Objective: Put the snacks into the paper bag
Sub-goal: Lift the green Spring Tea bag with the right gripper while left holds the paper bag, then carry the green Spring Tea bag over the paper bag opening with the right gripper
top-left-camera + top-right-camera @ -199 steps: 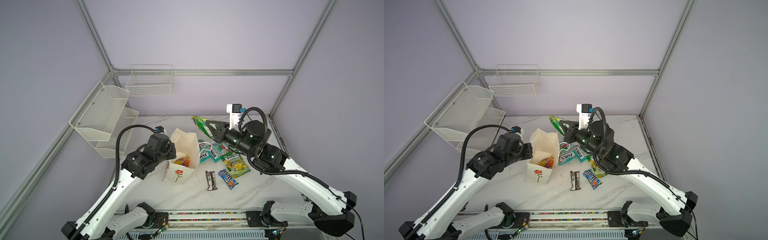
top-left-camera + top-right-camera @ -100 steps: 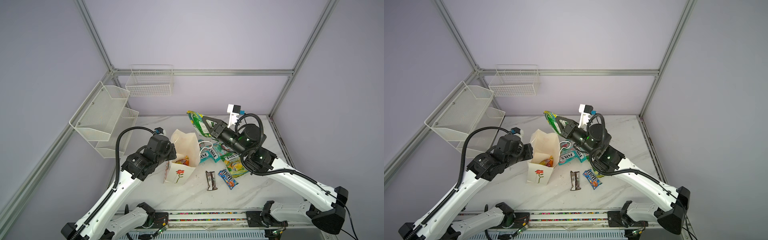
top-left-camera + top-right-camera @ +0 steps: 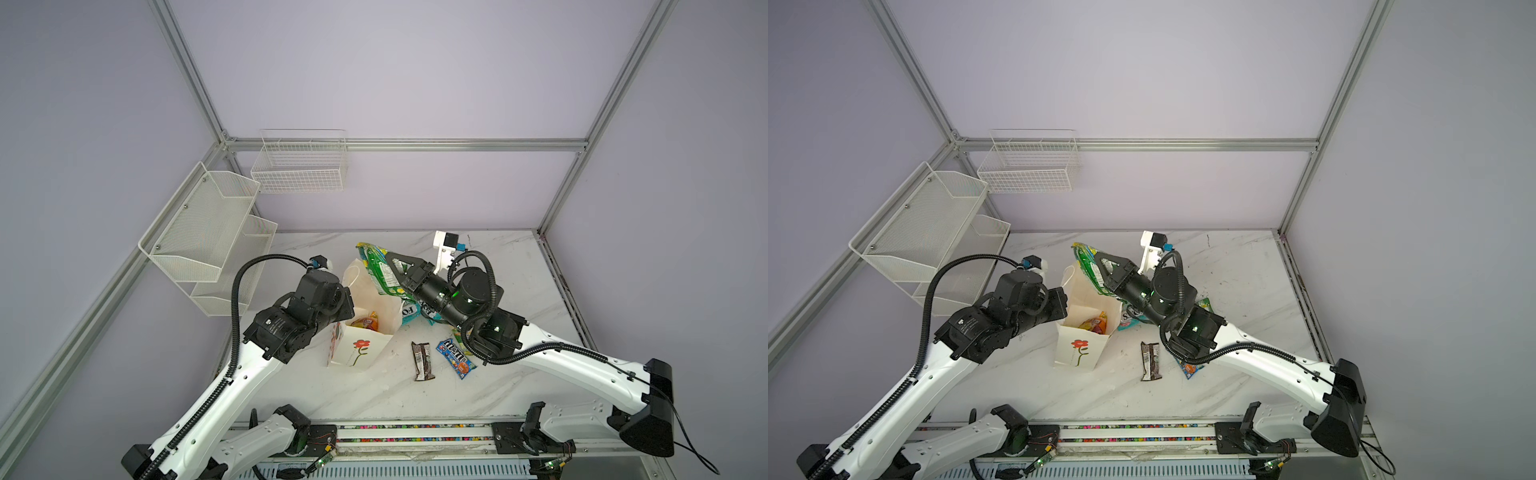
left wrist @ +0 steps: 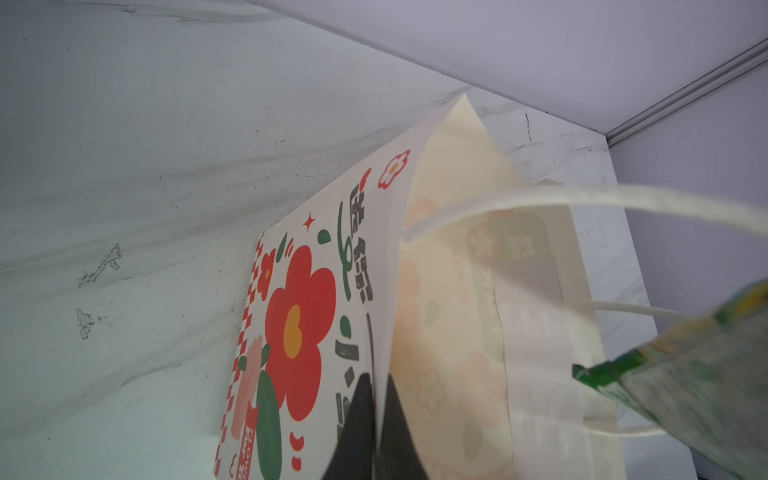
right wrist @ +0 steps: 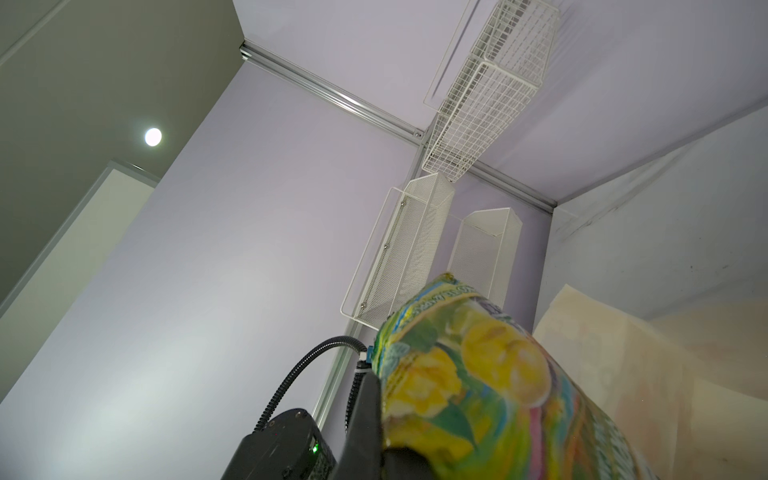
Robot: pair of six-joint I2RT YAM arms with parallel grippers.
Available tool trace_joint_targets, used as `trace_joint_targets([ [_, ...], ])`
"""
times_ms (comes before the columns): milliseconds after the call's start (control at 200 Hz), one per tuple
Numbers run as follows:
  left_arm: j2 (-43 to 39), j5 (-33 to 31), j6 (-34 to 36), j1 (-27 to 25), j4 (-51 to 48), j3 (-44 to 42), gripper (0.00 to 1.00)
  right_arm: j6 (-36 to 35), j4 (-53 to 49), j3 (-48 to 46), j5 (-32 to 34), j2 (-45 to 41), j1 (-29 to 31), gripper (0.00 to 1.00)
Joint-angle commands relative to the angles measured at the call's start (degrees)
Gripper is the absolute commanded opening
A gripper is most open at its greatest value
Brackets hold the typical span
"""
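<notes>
- Fingers (image 4: 359,419) of the left gripper (image 4: 377,405) are pinched shut on the paper bag (image 4: 457,270) wall, at its rim.
- Fingers (image 5: 365,415) of the right gripper (image 3: 393,262) clamp a green pouch (image 3: 379,272), raised at the bag's far rim.
- Below both grippers, an orange pouch (image 3: 365,322) sits inside the bag.
- Nearer the robot than the right fingers, a teal pouch (image 3: 409,311), a brown bar (image 3: 423,360) and an M&M's packet (image 3: 456,358) lie on the table (image 3: 374,399).

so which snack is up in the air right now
The green pouch, clamped in the right gripper over the paper bag's open top. The brown bar and blue M&M's packet lie on the table; an orange packet sits inside the bag.
</notes>
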Motion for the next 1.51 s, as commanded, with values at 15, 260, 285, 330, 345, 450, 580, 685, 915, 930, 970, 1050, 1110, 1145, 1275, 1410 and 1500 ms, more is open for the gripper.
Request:
trace_joint_targets([
  [15,-1.2,-1.0,-1.1,-0.7,2.9,-1.6,0.0,4.6,7.6,-0.6,3.5,-0.2,1.0,0.0],
  [260,-1.1,-1.6,-1.7,-1.5,3.0,-1.6,0.0,6.5,6.7,-2.2,8.3,-1.5,2.4,0.0],
  [285,-1.1,-1.7,-1.7,-1.6,3.0,-1.6,0.0,6.6,6.5,-2.4,8.7,-1.6,2.5,0.0],
  [330,-1.2,-1.9,-1.8,-1.7,3.0,-1.7,0.0,6.7,6.5,-2.7,9.0,-1.8,2.7,0.0],
  [345,-1.2,-1.9,-1.8,-1.8,3.0,-1.7,0.0,6.8,6.5,-2.7,9.1,-1.8,2.7,0.0],
  [450,-1.4,-2.1,-2.0,-1.9,3.0,-1.9,0.0,7.1,6.4,-2.8,9.1,-1.6,2.9,0.0],
  [580,-1.4,-2.2,-1.9,-2.0,3.0,-1.7,0.0,7.1,6.3,-2.8,9.2,-1.1,3.2,0.0],
  [685,-1.6,-2.3,-1.8,-2.1,3.0,-1.7,0.0,6.9,6.2,-2.8,9.4,-1.1,3.4,0.0],
  [915,-2.0,-2.4,-1.5,-2.2,3.0,-1.7,0.0,6.7,5.9,-2.8,9.6,-0.9,3.8,0.0],
  [930,-2.0,-2.5,-1.5,-2.2,3.0,-1.7,0.0,6.7,5.9,-2.8,9.7,-0.9,3.8,0.0],
  [970,-2.1,-2.4,-1.5,-2.2,2.9,-1.7,0.0,6.7,5.7,-2.8,9.8,-0.9,3.9,0.0],
  [1050,-2.3,-2.6,-1.3,-2.2,2.9,-1.6,0.0,6.6,5.0,-2.8,10.6,-1.1,4.1,0.0],
  [1110,-2.4,-2.5,-1.2,-2.2,2.9,-1.5,0.0,6.5,4.4,-3.0,11.3,-1.3,4.3,0.0],
  [1145,-2.4,-2.6,-1.1,-2.2,2.9,-1.4,0.0,6.5,4.2,-3.0,11.7,-1.3,4.3,0.0],
  [1275,-2.4,-2.7,-1.0,-2.2,2.8,-1.3,0.0,6.4,1.5,-2.1,12.9,-1.2,4.5,0.0],
  [1410,-2.1,-2.7,-0.9,-2.2,2.7,-0.8,0.0,6.3,-0.3,-1.4,13.5,-0.7,4.9,0.0],
  [1500,-1.8,-2.8,-1.0,-2.2,2.8,-0.7,0.0,6.5,-1.2,-1.7,14.2,-0.7,4.9,0.0],
])
